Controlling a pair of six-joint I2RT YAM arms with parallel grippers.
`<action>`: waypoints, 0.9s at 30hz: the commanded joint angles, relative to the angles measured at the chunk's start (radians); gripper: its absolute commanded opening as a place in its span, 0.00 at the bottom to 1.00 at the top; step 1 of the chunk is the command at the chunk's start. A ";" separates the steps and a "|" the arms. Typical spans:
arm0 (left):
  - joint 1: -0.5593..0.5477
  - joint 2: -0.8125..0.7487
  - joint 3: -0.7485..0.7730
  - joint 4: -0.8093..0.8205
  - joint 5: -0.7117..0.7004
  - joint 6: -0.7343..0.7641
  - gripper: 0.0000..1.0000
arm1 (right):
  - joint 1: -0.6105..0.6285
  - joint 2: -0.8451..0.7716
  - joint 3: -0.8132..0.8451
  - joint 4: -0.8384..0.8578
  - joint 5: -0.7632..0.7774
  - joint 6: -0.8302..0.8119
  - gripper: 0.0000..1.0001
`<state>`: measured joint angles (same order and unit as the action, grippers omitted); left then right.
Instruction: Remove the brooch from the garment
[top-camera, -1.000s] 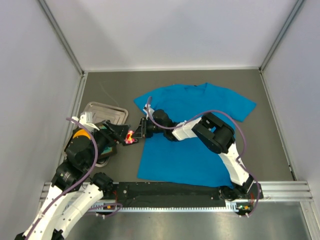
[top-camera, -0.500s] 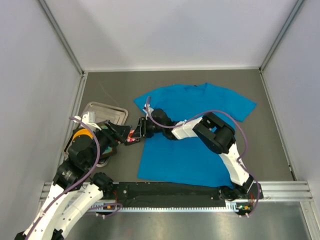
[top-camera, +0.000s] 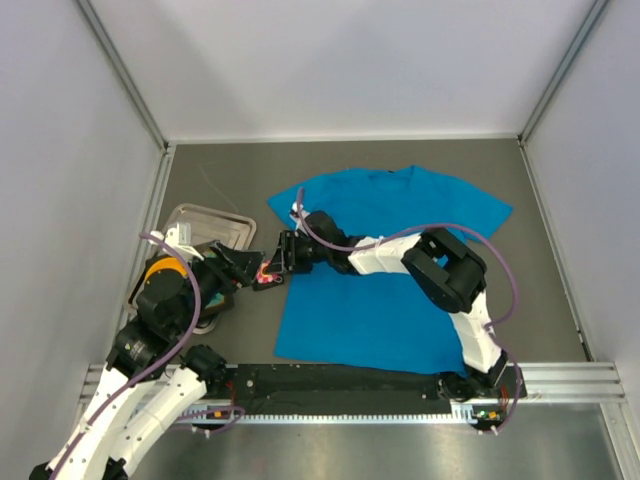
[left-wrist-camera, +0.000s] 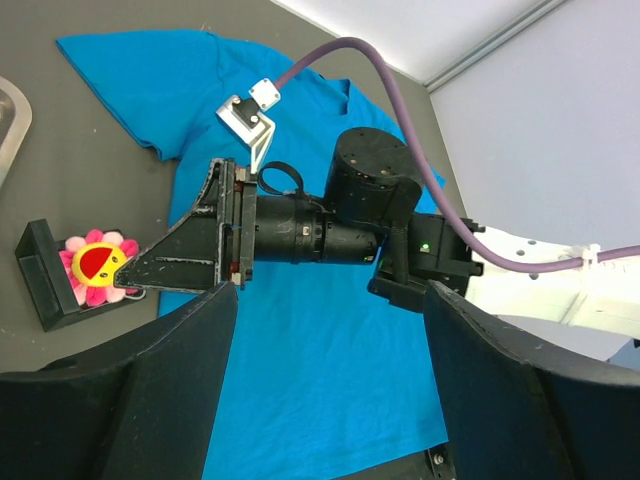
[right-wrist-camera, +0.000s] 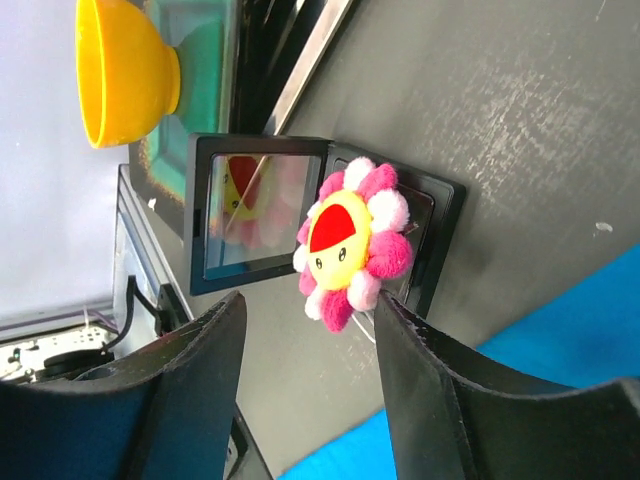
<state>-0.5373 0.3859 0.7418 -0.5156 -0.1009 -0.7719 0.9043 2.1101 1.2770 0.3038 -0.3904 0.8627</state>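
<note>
Top external view: a bright blue short-sleeved T-shirt (top-camera: 380, 270) is spread flat on the dark grey surface (top-camera: 540, 300). The small pink-petalled flower brooch (top-camera: 265, 272) is seen off the cloth, just beside its left edge, between the right gripper (top-camera: 279, 262) and the left gripper (top-camera: 243, 272).

Left wrist view: the left gripper is held wide and empty, apparently kept clear.

Right wrist view: the brooch is laid on a small black hinged case (right-wrist-camera: 440, 230). The right gripper is parted around nothing, the flower just beyond its fingertips, so removal is judged essentially done.
</note>
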 joint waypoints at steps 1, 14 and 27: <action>-0.001 -0.009 0.008 0.052 0.013 0.017 0.80 | 0.019 -0.122 -0.014 -0.067 0.044 -0.037 0.54; -0.001 0.065 0.048 0.074 0.056 0.066 0.84 | 0.004 -0.591 -0.297 -0.512 0.373 -0.306 0.56; -0.001 0.145 0.143 0.094 0.096 0.079 0.85 | -0.015 -1.308 -0.262 -1.274 0.873 -0.236 0.66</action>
<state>-0.5373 0.5098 0.8055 -0.4862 -0.0307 -0.7151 0.8963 0.9455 0.9436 -0.6369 0.2832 0.5705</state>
